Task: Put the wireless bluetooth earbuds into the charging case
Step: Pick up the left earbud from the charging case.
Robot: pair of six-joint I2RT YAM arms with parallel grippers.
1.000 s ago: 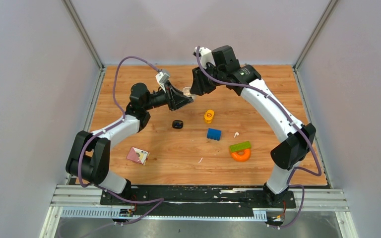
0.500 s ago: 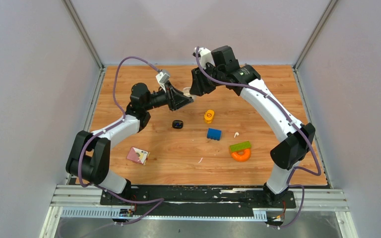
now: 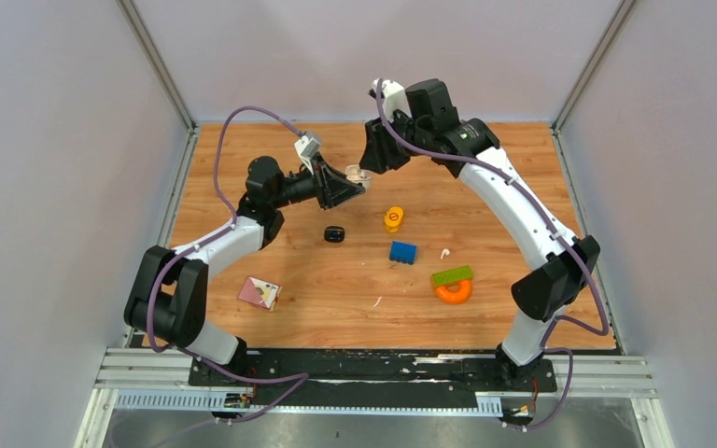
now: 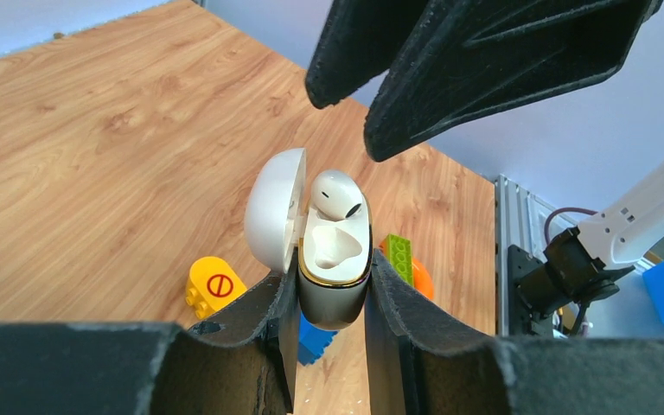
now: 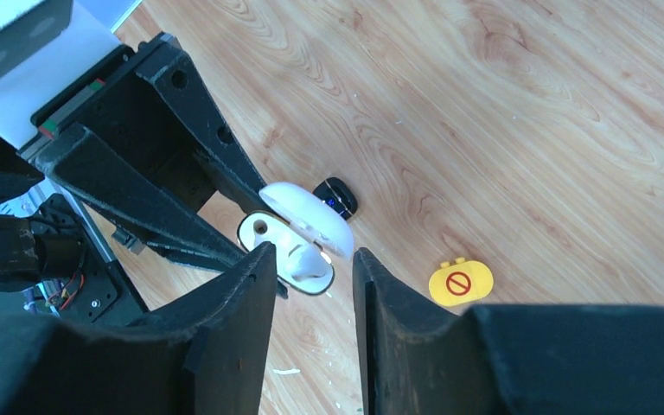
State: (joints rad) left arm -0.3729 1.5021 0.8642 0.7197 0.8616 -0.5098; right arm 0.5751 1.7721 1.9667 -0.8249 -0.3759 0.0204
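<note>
My left gripper (image 4: 331, 270) is shut on a white charging case (image 4: 335, 290), held above the table with its lid (image 4: 272, 207) swung open. One white earbud (image 4: 337, 192) sits in the case's far slot, its head sticking up. The near slot is bare. My right gripper (image 5: 313, 255) hovers just above the case (image 5: 298, 259), open, with nothing between its fingers (image 4: 484, 60). In the top view the case (image 3: 356, 174) shows between the two grippers. Another white earbud (image 3: 444, 253) lies loose on the table. A small black case (image 3: 335, 234) rests below the left gripper.
On the wooden table are a yellow block (image 3: 393, 218), a blue block (image 3: 402, 252), a green brick (image 3: 452, 275) on an orange ring (image 3: 454, 293), a pink card block (image 3: 259, 292) and a small white piece (image 3: 376, 301). Grey walls close in three sides.
My right gripper has lifted a little up and back from the case, and its jaws have widened. The left gripper and the case have not moved.
</note>
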